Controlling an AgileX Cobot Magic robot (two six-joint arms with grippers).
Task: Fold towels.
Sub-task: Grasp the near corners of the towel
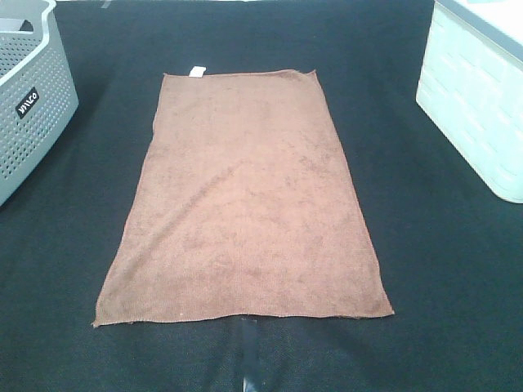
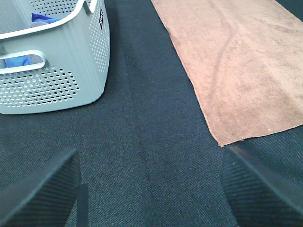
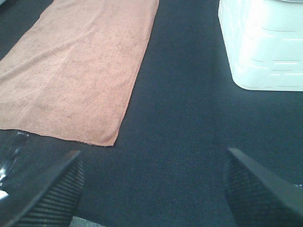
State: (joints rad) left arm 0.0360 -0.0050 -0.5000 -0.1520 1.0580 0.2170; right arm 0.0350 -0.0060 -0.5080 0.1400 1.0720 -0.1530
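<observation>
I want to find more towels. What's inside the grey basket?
A blue thing, maybe cloth, shows inside the grey basket, past its rim and through a handle slot. The walls hide the rest, so how much is in there cannot be seen.

The only lettering is on a small black label [image 1: 27, 103] on the side wall of the grey perforated plastic basket [image 1: 37, 135]. It carries white capital letters set at a slant, too blurred to read with certainty. The left wrist view shows the same label [image 2: 101, 18] edge-on and illegible. The small white tag [image 1: 195, 71] on the brown terry-cloth towel [image 1: 245, 204] has no readable print.
</observation>
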